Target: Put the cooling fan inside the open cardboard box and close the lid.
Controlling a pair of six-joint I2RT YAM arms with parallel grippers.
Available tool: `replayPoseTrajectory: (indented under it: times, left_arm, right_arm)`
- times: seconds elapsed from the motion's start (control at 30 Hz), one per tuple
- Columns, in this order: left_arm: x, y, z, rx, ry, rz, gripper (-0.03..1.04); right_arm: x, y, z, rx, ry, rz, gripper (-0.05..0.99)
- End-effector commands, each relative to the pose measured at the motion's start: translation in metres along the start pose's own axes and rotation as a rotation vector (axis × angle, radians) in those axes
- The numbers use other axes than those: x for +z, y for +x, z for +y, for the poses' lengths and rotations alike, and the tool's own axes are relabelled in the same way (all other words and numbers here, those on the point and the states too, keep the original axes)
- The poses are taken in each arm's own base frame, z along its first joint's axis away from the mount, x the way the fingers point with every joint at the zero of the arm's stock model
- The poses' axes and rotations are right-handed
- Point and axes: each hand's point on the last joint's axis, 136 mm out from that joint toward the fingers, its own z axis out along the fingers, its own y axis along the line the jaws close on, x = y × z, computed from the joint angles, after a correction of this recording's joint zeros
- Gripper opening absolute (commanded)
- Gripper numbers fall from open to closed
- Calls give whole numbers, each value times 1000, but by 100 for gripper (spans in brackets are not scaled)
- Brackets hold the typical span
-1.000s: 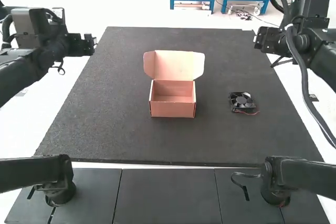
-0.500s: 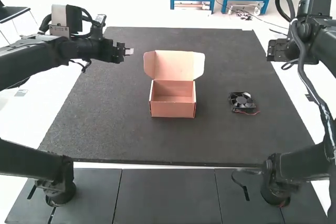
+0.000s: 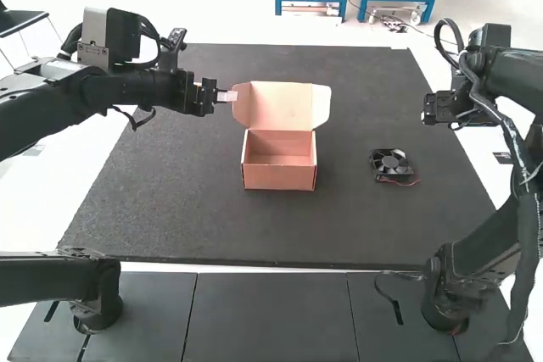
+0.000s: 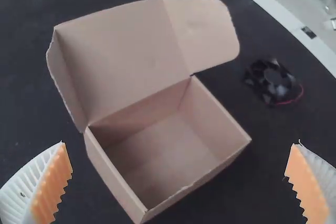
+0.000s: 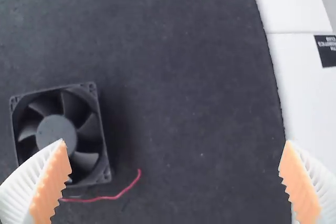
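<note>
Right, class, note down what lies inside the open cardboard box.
Nothing: the cardboard box shows a bare floor and bare walls in the left wrist view. The near wall's inner face is hidden. The cooling fan lies outside on the mat.

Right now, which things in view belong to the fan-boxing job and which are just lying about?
Job in hand:
cooling fan, on the mat
cardboard box, lid up
left gripper, open beside the lid
right gripper, open near the fan

Lying about:
black mat
dark label on the white table
</note>
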Motion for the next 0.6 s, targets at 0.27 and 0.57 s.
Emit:
replayPoseTrajectory:
  times: [0.27, 0.57]
  left_arm:
    - [-5, 13, 30, 57, -93, 30, 96]
    - [-3, 27, 36, 73, -101, 77, 96]
  right_arm:
    - [23, 0, 17, -88, -39, 39, 91]
    - [51, 10, 23, -87, -52, 99, 90]
